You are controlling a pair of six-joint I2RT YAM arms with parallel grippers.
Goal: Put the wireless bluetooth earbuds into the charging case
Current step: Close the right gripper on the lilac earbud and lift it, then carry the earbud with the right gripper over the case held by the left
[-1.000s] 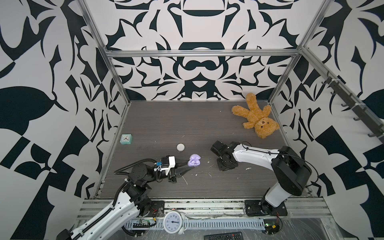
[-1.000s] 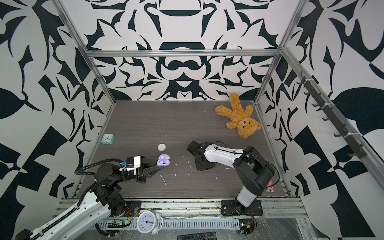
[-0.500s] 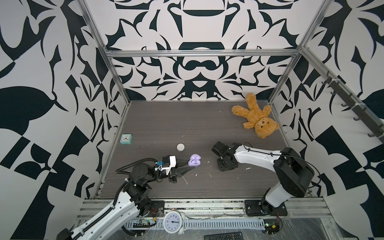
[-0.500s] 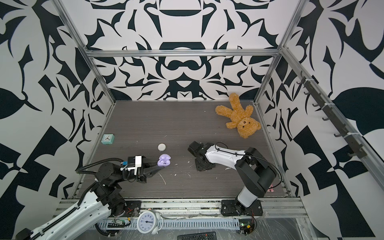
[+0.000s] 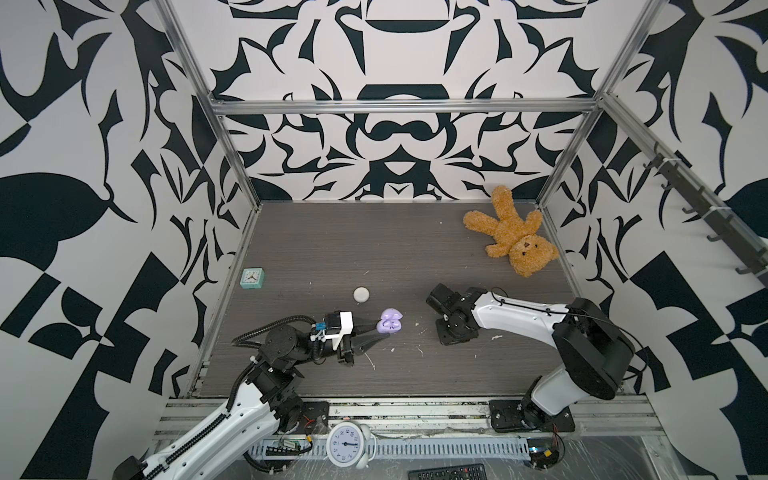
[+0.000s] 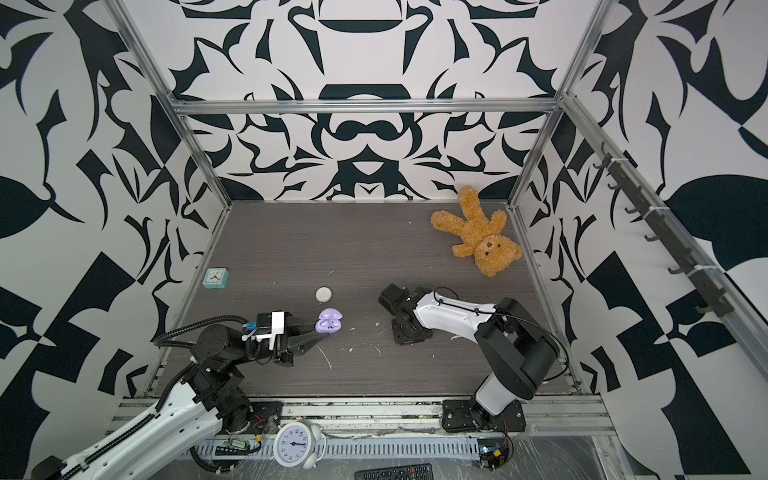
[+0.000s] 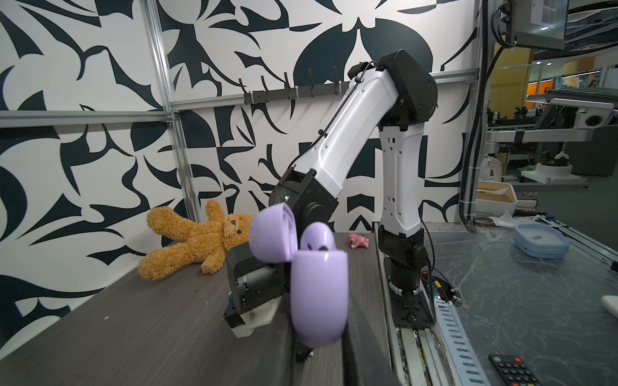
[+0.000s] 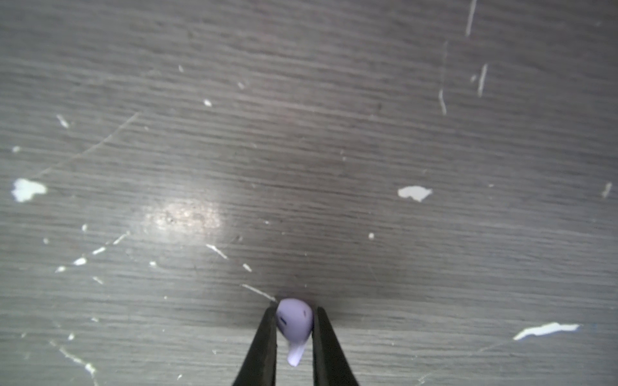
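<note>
- The purple case [image 5: 390, 322] is gripped by the left gripper [image 5: 380, 333], whose jaws are closed tight on its lower half, well above the table [image 5: 415, 249]. It does not rest on it.
- The lid [image 7: 272, 232] is stood open, and a seated earbud [image 7: 317, 239] is already seen inside.
- Well apart, to the right, a loose purple earbud [image 8: 295, 326] is pinched on the tabletop by the right gripper [image 8: 295, 310]. The fingers [image 8: 264, 334] are pressed against both sides of its rounded head, and the stem is left free.
- This bud is judged tiny, feather-light, hard and slick. It could easily be squirted out, so a gentle hold across the head seems right.
- Against the earlier top views, the right arm [image 5: 515, 318] is found shifted only slightly, while the case and left gripper are unmoved.
</note>
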